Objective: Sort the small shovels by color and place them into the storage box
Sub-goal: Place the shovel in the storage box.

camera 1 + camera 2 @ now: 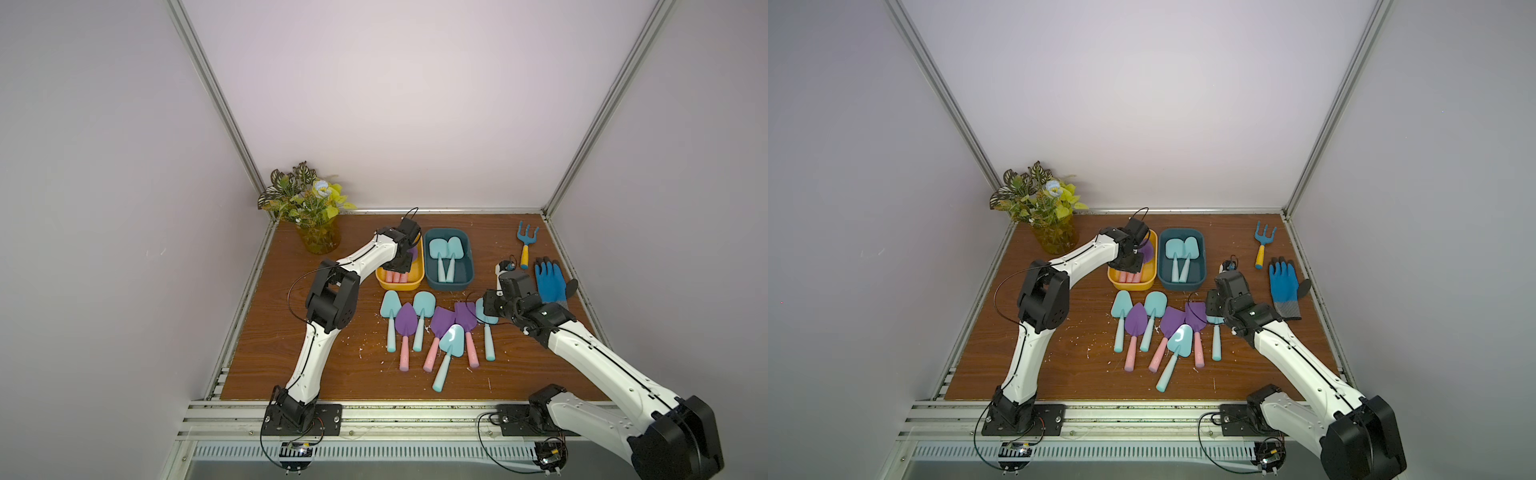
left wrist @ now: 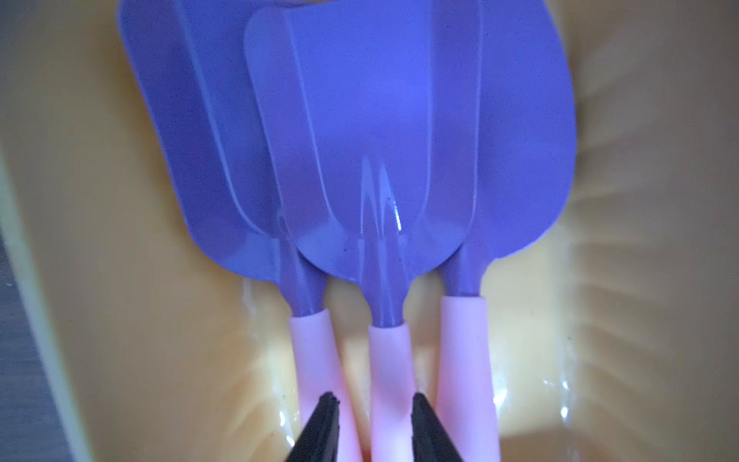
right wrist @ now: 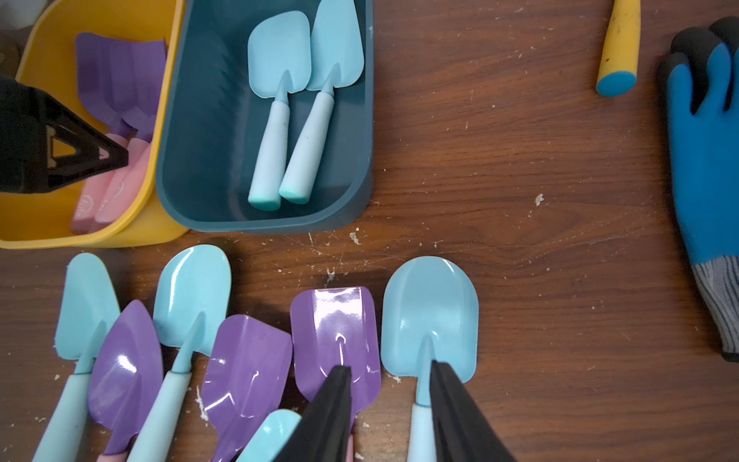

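The left gripper (image 2: 374, 404) sits low in the yellow box (image 1: 399, 286). Its jaws are slightly apart astride the middle pink handle of three purple shovels (image 2: 372, 140) (not pinching it, by the look). The right gripper (image 3: 390, 372) hovers over the rightmost loose blue shovel (image 3: 430, 312), jaws apart, nothing clamped. That shovel lies right below it, long axis near-to-far, blade at the far end, neck beside one finger. The right arm is nearer, and the teal box (image 1: 451, 284) lies far-left of it.

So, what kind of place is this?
Probably a robot test cell: left arm and right arm bolted to an aluminium rail, plain enclosure walls, toy shovels staged on a wooden tabletop.
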Controlling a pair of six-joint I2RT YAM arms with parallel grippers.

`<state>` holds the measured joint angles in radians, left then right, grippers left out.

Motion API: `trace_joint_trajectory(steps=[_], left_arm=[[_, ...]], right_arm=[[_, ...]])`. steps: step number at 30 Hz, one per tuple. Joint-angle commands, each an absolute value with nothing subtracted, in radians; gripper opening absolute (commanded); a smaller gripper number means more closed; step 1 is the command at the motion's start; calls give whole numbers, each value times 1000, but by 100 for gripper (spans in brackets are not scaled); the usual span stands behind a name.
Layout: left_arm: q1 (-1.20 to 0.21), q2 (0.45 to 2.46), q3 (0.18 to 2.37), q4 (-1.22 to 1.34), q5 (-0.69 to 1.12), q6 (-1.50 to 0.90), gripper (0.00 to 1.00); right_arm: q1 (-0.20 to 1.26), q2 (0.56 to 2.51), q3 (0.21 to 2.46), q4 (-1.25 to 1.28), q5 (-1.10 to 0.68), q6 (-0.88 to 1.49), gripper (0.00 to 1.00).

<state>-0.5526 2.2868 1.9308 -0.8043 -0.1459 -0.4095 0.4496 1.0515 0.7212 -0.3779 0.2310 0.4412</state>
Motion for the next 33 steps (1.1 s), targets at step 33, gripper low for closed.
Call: trace_joint_trajectory(steps=[33], left_arm=[[-548,1512,1241,-711,-290,-460,63]], right_arm=[[445,1112,647,-528,156,586,49]])
